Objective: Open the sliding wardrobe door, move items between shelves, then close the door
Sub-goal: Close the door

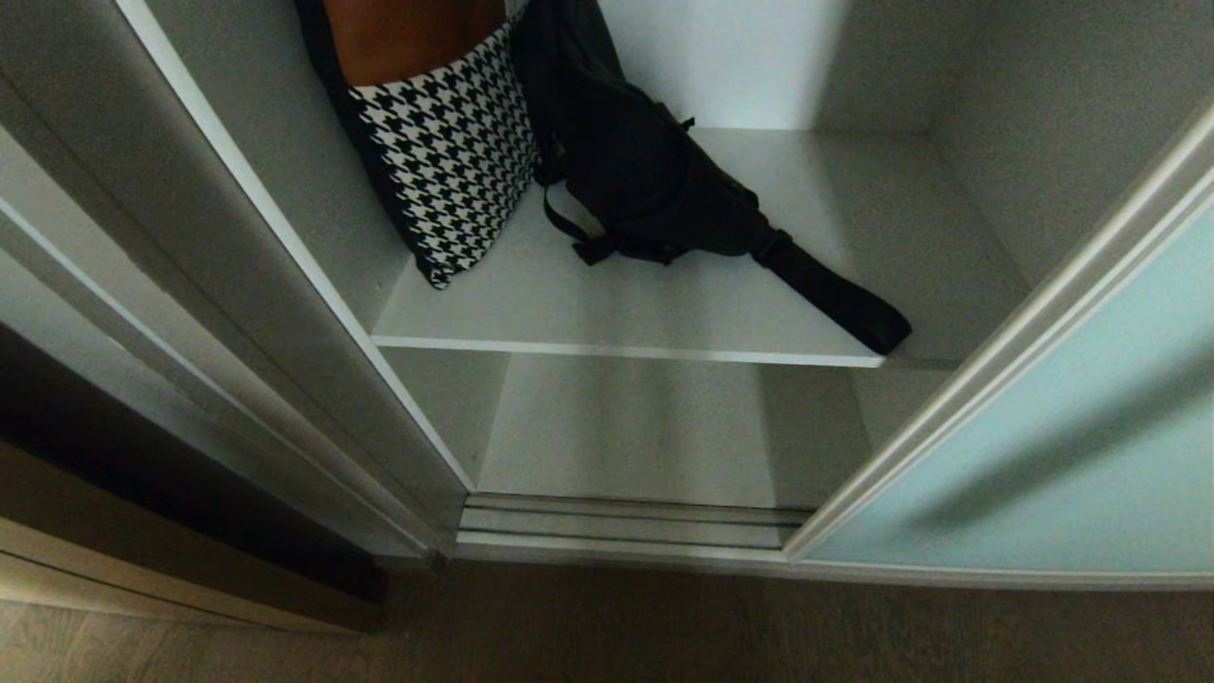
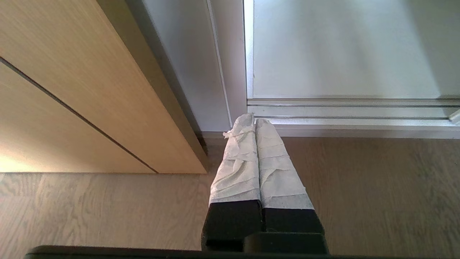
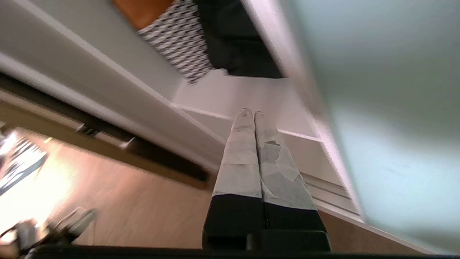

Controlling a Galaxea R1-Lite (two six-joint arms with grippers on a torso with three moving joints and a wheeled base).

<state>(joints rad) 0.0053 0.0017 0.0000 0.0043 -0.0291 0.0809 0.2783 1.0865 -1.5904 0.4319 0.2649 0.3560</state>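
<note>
The frosted pale blue-green sliding wardrobe door (image 1: pixel 1062 446) stands slid to the right, leaving the wardrobe open. On the upper white shelf (image 1: pixel 664 327) a houndstooth bag (image 1: pixel 450 156) leans at the left, with a black pouch bag (image 1: pixel 645 180) beside it, its strap (image 1: pixel 835 289) trailing to the shelf's front edge. A lower shelf (image 1: pixel 654 427) lies bare beneath. Neither arm shows in the head view. My right gripper (image 3: pixel 250 114) is shut and empty, in front of the opening, the door (image 3: pixel 388 118) beside it. My left gripper (image 2: pixel 251 120) is shut and empty, low by the floor track (image 2: pixel 352 111).
A ribbed silver floor track (image 1: pixel 626 522) runs along the wardrobe's base. A tan wooden cabinet front (image 2: pixel 72 100) stands at the left of the wardrobe's white side post (image 1: pixel 285 313). Wooden floor (image 1: pixel 664 626) lies in front.
</note>
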